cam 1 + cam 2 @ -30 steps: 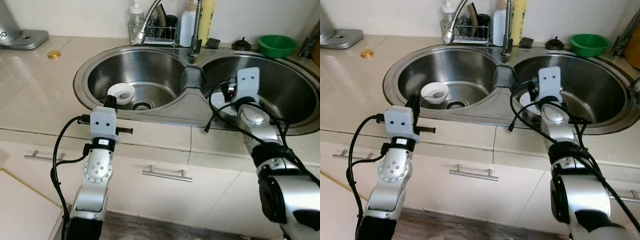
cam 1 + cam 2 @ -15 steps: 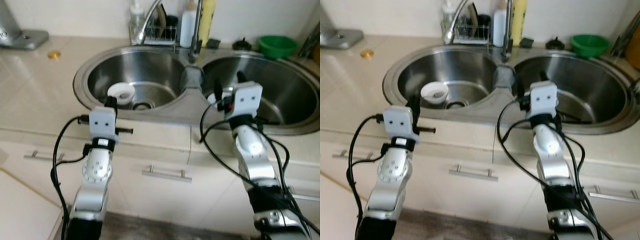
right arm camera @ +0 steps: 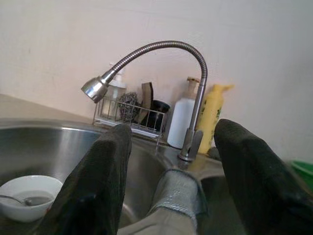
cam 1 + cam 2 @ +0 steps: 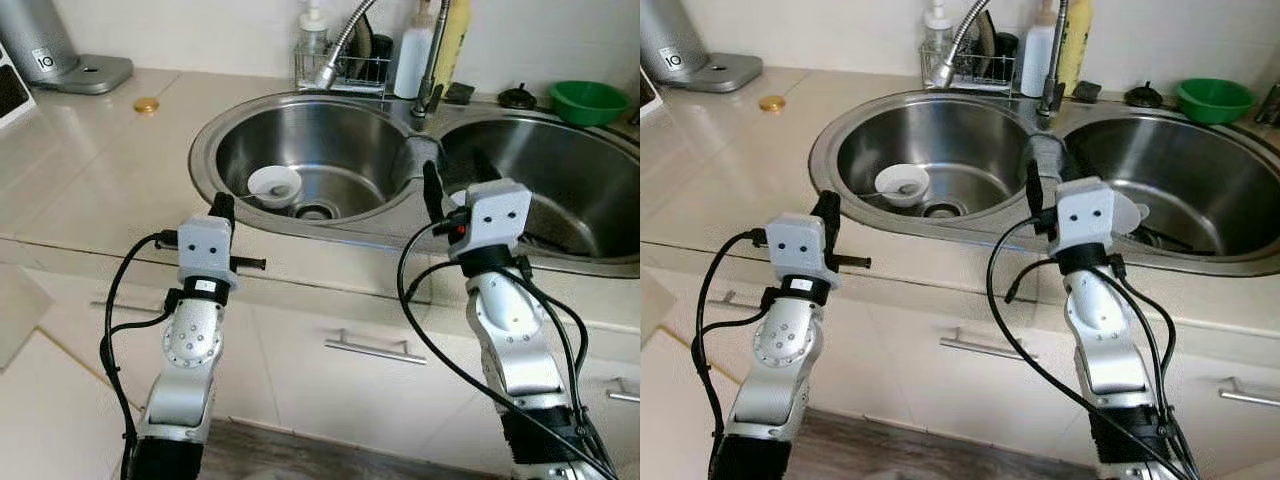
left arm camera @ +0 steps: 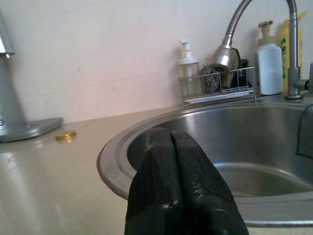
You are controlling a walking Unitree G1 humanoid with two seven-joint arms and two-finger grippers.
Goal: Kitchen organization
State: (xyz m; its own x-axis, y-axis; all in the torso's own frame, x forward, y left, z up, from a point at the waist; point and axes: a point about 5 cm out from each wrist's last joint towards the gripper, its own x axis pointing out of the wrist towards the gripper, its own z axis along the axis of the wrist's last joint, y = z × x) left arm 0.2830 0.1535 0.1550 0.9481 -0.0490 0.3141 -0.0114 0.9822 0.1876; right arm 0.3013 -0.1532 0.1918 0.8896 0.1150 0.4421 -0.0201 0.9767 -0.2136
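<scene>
Steel sink (image 4: 300, 150) with bowl (image 4: 274, 184); left claw (image 5: 180, 181) closed empty, right claw (image 3: 168, 176) wide apart.

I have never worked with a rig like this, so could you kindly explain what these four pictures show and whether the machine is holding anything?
This is a humanoid robot standing at a kitchen counter. The two wide pictures come from a stereo camera in its head, looking down at its own silver arms. The other two come from cameras on its wrists, each looking along that arm's black fingers.

Before it is a double steel sink. The left basin holds a small white bowl with a spoon in it. Behind the sink are a bendy tap, a wire rack with scrubbers, and soap bottles. A green bowl sits at the far right, and a gold lid lies on the counter to the left.

The left gripper is shut and empty. The right gripper is open, holding nothing, near the divider between the basins.
</scene>
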